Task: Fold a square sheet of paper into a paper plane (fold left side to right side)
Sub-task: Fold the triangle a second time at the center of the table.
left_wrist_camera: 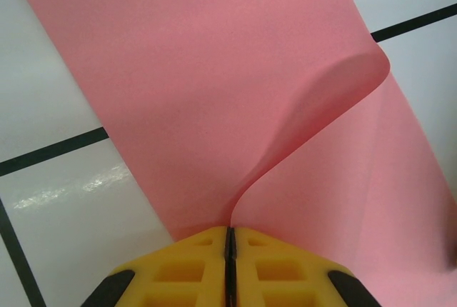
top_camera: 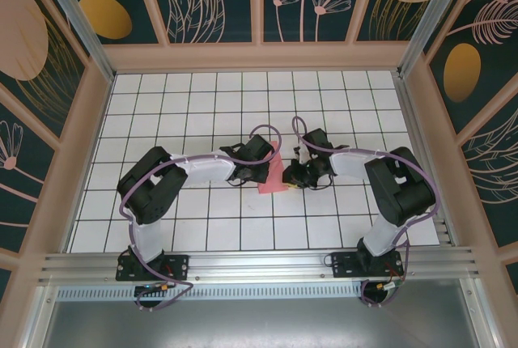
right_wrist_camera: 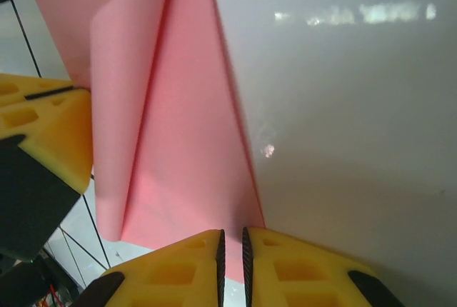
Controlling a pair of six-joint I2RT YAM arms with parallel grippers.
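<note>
The pink-red sheet of paper (top_camera: pixel 274 173) lies mid-table between both arms, partly folded over itself. In the left wrist view the sheet of paper (left_wrist_camera: pixel 214 71) rises in a curl from my left gripper (left_wrist_camera: pixel 230 233), which is shut on its edge. My left gripper (top_camera: pixel 268 162) sits at the sheet's left side. My right gripper (top_camera: pixel 290 176) is at the sheet's right side. In the right wrist view my right gripper (right_wrist_camera: pixel 231 234) is down over the near end of the creased paper (right_wrist_camera: pixel 186 143), jaws nearly together with a thin slit and nothing pinched.
White grid-tiled table (top_camera: pixel 202 97) inside a walled booth. A metal rail (top_camera: pixel 259 263) runs along the near edge by the arm bases. A yellow finger of the left gripper (right_wrist_camera: pixel 50 128) stands close beside the paper in the right wrist view.
</note>
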